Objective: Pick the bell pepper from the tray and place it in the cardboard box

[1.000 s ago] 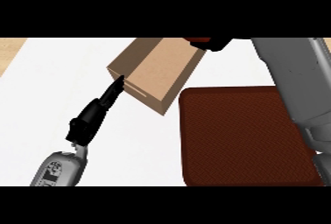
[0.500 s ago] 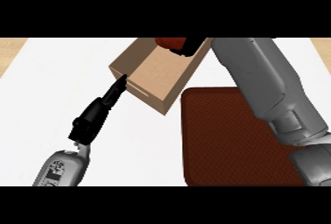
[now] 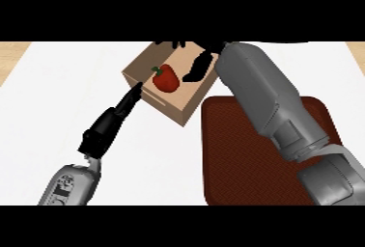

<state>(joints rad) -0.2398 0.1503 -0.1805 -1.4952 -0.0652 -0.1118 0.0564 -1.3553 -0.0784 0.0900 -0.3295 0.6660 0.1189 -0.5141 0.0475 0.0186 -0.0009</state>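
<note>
Now the bell pepper (image 3: 165, 80) lies inside the cardboard box (image 3: 165, 107), released, since the right hand (image 3: 201, 65) hangs open above it while the left hand (image 3: 118, 117) rests straight-fingered at the box's wall.

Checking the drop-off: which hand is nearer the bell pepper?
Right. The right hand hangs open just beside the bell pepper, over the cardboard box. The left hand is straight, fingertips at the box's outer left wall.
</note>
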